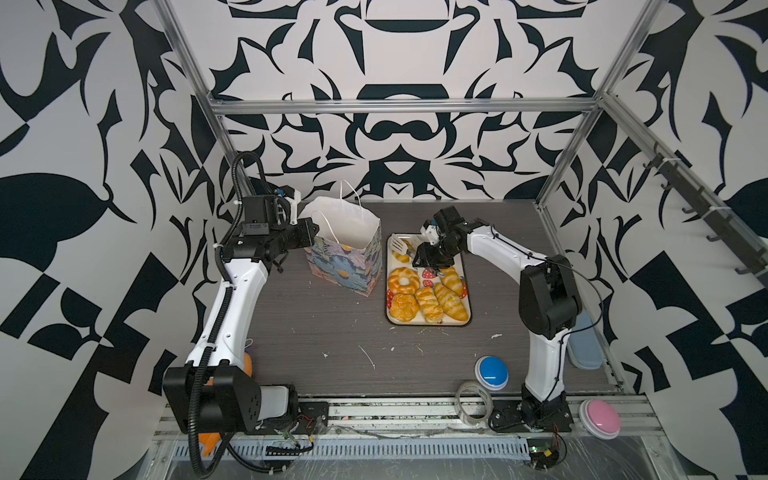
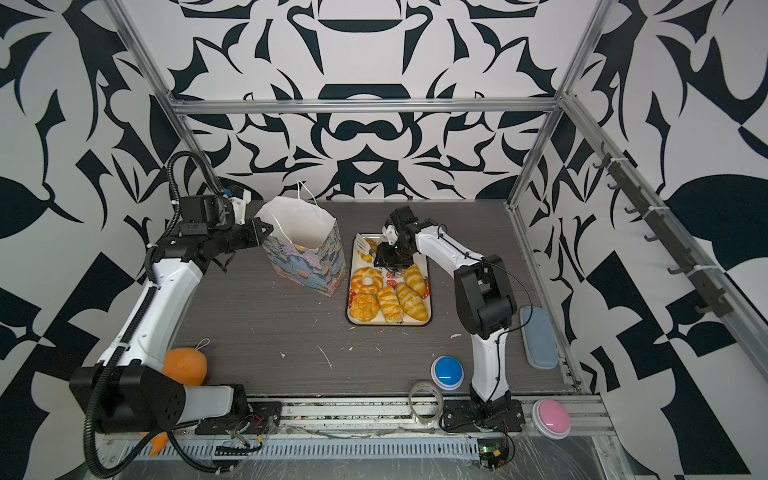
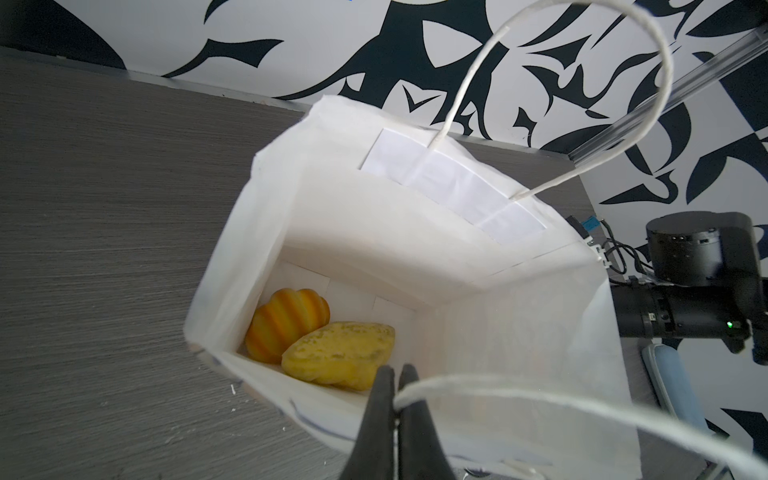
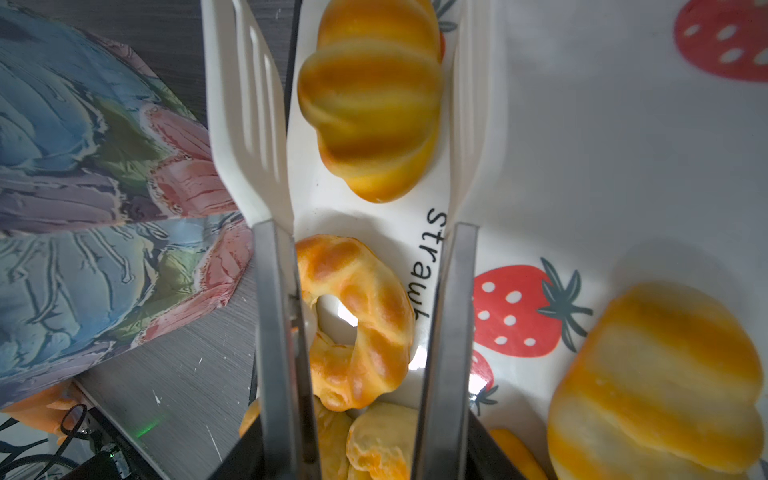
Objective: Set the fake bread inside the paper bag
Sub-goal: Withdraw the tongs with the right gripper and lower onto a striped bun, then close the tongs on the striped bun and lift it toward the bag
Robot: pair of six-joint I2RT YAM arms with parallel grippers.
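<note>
Paper bag [image 1: 345, 257]: upright, mouth open, just beside the strawberry tray [image 4: 582, 145], on its left in both top views. Two pieces of fake bread [image 3: 338, 355] already lie on the bag floor. Six more show on the tray: five bunched at the near end, one alone at the far end.

Your left gripper [image 3: 397, 374] is clenched on the bag's near cord handle [image 3: 478, 380], so that arm is tied up. The pick falls to your right arm, which is also the nearer to the tray.

Your right gripper [image 1: 422, 257] grasps a pair of tongs [image 4: 245, 124]. Their white slotted blades stand apart.

Key relation: the lone striped loaf [image 4: 370, 99] lies straight ahead of the claw, between the two blades, with its long axis running along the tongs. Closing would pinch across its narrow width, a fair bite in my judgement. Whether either blade touches the loaf, I cannot tell. One blade overhangs the tray's bag-side rim.

Ring piece [image 4: 357, 324]: under the tong arms, behind the blades, not in the bite.

Loaf to bag mouth looks a short sideways carry, up over the rim.
</note>
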